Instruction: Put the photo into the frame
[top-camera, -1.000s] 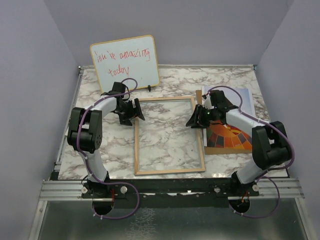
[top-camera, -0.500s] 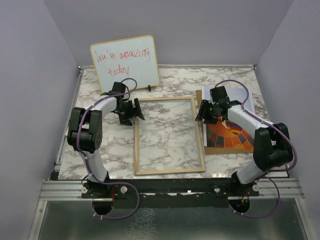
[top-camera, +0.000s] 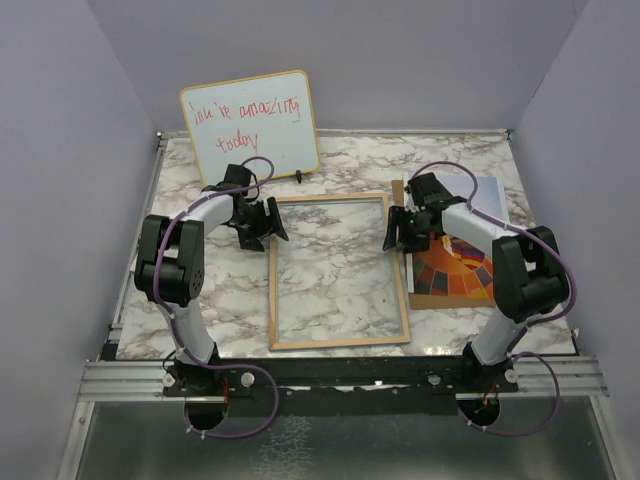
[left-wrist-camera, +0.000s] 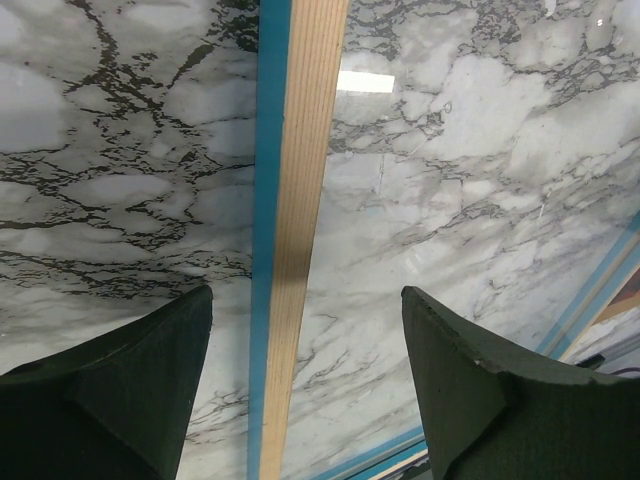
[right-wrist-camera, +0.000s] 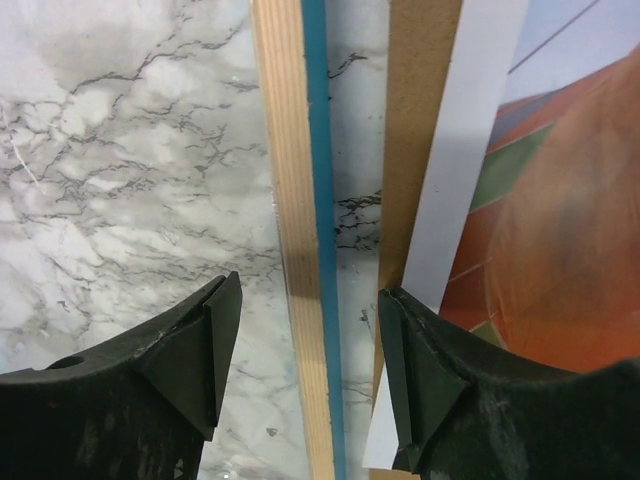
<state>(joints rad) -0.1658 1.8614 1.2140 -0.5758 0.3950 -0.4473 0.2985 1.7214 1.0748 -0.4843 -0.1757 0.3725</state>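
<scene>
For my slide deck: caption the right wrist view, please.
Open right gripper above the frame rail, with backing board and photo lying beside it.

Items on the marble table (top-camera: 225, 300) were counted as follows.
- Picture frame (top-camera: 340, 342): one.
- Hot-air balloon photo (top-camera: 462, 275): one.
- Brown backing board (right-wrist-camera: 422, 120): one.
- Whiteboard (top-camera: 250, 125) with red handwriting: one.
- Robot arms: two, a left arm (top-camera: 185, 250) and a right arm (top-camera: 505, 255).
- Two-finger grippers: two, the left gripper (top-camera: 264, 224) and the right gripper (top-camera: 404, 230).

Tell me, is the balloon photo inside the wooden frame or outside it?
Outside. The photo lies flat beside the frame's right edge, and only marble tabletop shows through the frame.
</scene>
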